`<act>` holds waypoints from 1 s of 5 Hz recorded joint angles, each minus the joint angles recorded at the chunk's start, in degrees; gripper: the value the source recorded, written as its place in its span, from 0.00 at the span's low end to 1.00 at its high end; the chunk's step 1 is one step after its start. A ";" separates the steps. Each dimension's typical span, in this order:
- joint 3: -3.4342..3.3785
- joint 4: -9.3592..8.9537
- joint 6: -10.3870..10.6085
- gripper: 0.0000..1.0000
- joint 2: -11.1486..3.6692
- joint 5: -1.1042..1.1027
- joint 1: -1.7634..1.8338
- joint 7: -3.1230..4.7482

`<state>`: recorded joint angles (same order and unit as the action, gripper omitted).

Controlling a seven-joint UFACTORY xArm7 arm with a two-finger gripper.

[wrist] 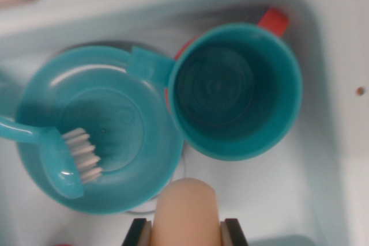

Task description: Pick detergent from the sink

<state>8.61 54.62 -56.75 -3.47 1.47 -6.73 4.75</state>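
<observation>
Pale sink basin [277, 194] fills your wrist view, its raised rim running across the far side. On the wrist view's left sits a teal bowl [98, 128] with a teal brush [69, 159] lying inside, white bristles pointing right, its handle reaching off the left edge. Right of the bowl, touching it, stands a teal cup [233, 90] — open side up, with a red object [274, 20] peeking out beyond its far rim. At the near edge you see the detergent [187, 211], a peach rounded bottle, sitting between the dark fingers of the gripper [185, 233] — the pads press both its sides, so it is clamped.
</observation>
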 joint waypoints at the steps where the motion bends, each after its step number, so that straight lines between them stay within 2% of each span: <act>1: 0.00 0.00 0.00 1.00 0.00 0.00 0.00 0.00; 2: -0.01 1.68 -2.32 1.00 0.65 -0.12 0.02 -0.11; 3: -0.01 1.68 -2.32 1.00 0.65 -0.12 0.02 -0.11; 4: -0.03 3.48 -4.80 1.00 1.34 -0.25 0.04 -0.23; 5: -0.03 3.48 -4.80 1.00 1.34 -0.25 0.04 -0.23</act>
<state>8.59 58.10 -61.55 -2.13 1.23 -6.69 4.52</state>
